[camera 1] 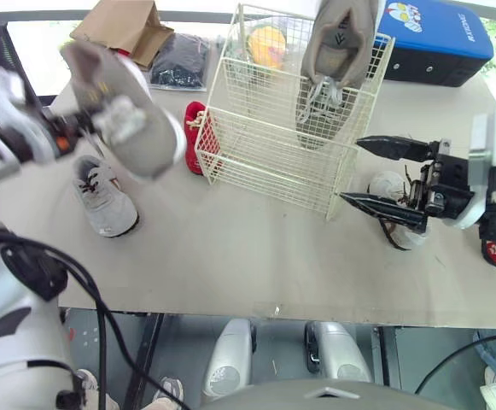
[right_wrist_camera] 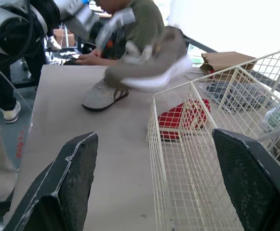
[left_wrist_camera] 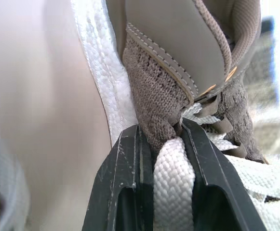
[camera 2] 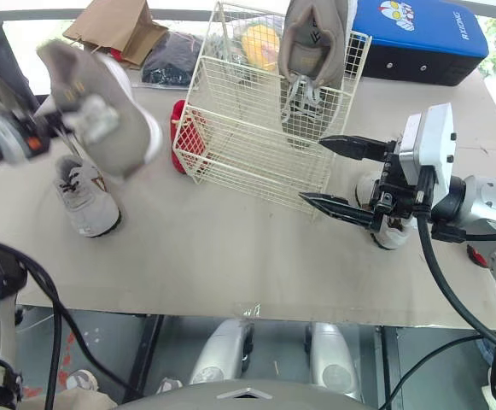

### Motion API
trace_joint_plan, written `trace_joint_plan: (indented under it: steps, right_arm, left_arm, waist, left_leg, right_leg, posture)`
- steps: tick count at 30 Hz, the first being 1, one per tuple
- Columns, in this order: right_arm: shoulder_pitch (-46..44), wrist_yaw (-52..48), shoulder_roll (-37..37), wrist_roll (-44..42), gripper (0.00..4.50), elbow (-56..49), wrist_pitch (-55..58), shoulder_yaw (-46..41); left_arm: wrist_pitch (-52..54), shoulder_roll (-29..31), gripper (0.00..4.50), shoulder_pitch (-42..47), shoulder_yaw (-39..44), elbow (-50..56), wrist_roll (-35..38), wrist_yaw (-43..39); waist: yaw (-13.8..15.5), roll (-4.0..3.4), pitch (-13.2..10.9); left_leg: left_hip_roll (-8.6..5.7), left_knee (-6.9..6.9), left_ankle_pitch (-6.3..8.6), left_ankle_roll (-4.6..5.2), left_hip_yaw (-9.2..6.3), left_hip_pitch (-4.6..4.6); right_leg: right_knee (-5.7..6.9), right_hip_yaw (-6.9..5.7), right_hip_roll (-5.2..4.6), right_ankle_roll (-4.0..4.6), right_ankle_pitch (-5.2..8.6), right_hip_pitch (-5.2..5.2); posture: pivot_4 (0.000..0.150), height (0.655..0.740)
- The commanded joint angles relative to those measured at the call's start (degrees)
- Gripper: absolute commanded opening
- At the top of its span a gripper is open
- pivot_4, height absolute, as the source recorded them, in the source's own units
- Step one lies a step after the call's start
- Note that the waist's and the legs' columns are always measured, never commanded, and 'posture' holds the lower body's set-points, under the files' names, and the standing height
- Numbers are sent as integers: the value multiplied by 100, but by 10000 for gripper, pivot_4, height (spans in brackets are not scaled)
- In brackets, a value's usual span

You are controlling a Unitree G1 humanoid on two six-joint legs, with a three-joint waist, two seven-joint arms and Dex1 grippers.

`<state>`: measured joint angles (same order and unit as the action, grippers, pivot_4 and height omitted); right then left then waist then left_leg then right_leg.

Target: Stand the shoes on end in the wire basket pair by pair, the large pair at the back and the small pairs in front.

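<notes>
One blurred shoe (camera 1: pixel 124 111) in left fingers (left_wrist_camera: pixel 125 192), red shoe (camera 1: pixel 196 120) part-screened by basket (camera 1: pixel 265 162)

- basket (camera 1: pixel 265 162): thin wire, cream coating, faint sheen
- held shoe (left_wrist_camera: pixel 178 48), 9 o'clock: taupe knit cloth, smooth stitched leather-like panels, rough white sole
- laces (left_wrist_camera: pixel 171 183): flat woven white cloth
- table (camera 1: pixel 230 256): smooth, matt beige board
- right fingers (right_wrist_camera: pixel 70 185): black, matt, finely grained
- bag (camera 1: pixel 119 26), 11 o'clock: creased brown paper

Lifted grey shoe (camera 1: pixel 126 113) blurred — red shoe (camera 1: pixel 195 122) half-hidden.
</notes>
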<state>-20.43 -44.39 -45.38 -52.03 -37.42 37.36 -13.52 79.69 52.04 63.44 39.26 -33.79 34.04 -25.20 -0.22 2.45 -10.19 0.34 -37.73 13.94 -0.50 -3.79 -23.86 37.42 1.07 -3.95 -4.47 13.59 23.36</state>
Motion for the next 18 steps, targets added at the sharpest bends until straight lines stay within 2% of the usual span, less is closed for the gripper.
trace_joint_plan:
  steps: [1,4,6,10,13,18]
  right_arm:
    - [-121,307,82,220,36401,61,-252,-195]
    - [-113,645,199,387,36401,67,-386,-323]
    - [-72,825,255,360,36401,-5,-395,-429]
    - [180,1211,195,430,36401,-387,-335,-629]
    - [345,1598,157,310,36401,-741,-196,-832]
    - [652,2181,15,-4,36401,-1304,47,-1227]
  left_arm:
    - [-1313,-474,4592,1008,4,742,128,418]
    - [-3707,-1554,4592,1708,-508,812,-297,433]
    - [-4997,-2025,4592,1922,-893,615,-636,241]
    - [-7953,-2969,4592,2306,-1696,-501,-1356,-470]
    - [-10110,-3430,4592,2357,-2240,-1489,-1927,-1097]
    - [-12148,-3690,4592,2148,-2888,-2847,-2703,-1386]
  waist:
    - [44,0,0]
    - [150,0,1]
    - [161,0,1]
    - [116,-1,1]
    - [71,-4,0]
    - [-60,-12,0]
  left_leg:
    - [-4,-6,0,0,0,0]
    - [-11,-15,-12,-22,5,3]
    - [-11,-21,-14,-25,2,1]
    - [-12,-19,-14,-24,20,-2]
    - [-12,-9,-11,-20,24,-8]
    - [-11,8,3,6,36,-3]
  right_leg:
    - [1,0,-4,0,0,-3]
    - [3,4,-11,-1,-1,-7]
    - [3,0,-10,1,-2,-9]
    - [-11,14,-10,1,-2,-7]
    - [-31,16,-9,-1,-3,-5]
    - [-39,27,-9,-1,-2,-2]
  posture:
    - [1500,7400]
    - [1500,7400]
    - [1500,7400]
    - [1500,7400]
    - [1500,7400]
    - [1500,7400]
